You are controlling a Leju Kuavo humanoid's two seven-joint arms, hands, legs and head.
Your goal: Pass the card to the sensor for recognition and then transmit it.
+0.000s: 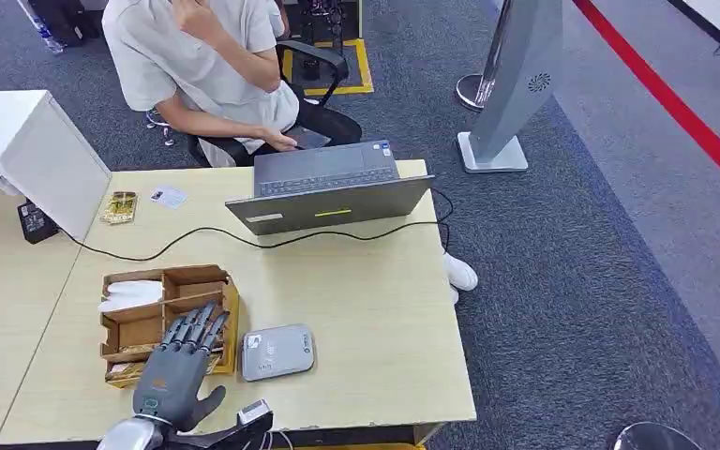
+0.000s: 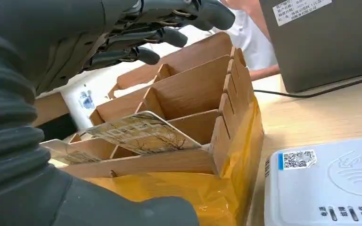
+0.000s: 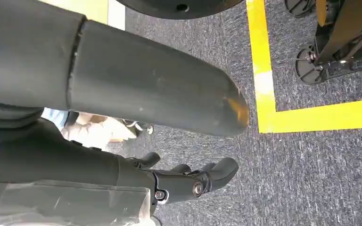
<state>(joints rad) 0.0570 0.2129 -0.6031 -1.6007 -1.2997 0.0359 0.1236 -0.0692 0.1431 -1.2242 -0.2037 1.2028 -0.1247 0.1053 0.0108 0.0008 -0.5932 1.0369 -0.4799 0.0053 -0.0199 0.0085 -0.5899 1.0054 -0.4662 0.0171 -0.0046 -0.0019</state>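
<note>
Beside the QR-labelled sensor, left robot hand hovers spread over card.

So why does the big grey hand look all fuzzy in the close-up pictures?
Left wrist view: the left hand sits too near the lens, so it blurs, while the card and wooden organizer look sharp. Right wrist view: the right hand looms large and soft against crisp carpet.
</note>
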